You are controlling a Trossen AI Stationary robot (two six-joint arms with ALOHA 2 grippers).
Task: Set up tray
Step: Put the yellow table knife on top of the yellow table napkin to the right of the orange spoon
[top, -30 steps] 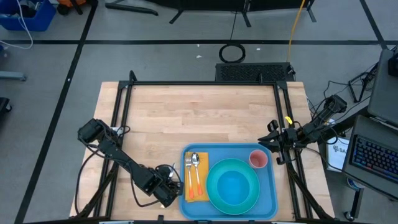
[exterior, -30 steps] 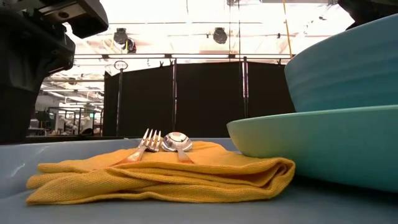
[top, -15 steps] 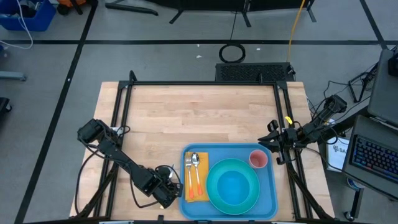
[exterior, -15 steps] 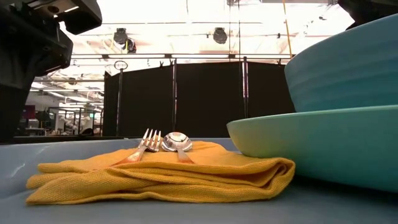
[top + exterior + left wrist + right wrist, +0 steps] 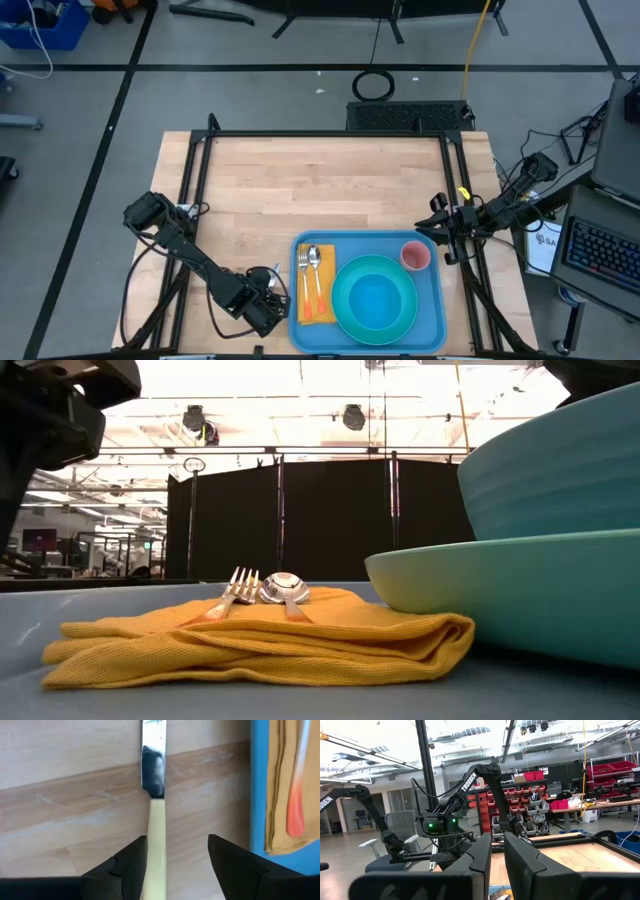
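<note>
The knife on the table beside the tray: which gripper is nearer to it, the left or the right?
The left. The left gripper is open right over the knife, its cream handle between the fingers, just outside the tray. The right gripper waits beyond the tray's opposite side.

- My right gripper [image 5: 497, 851] fills the foreground, jaws nearly together, nothing between them.
- Beyond it I see the other dark arm [image 5: 470, 785] bending down toward the wooden surface [image 5: 570, 852].
- Red bins [image 5: 520, 800] line shelving behind.
</note>
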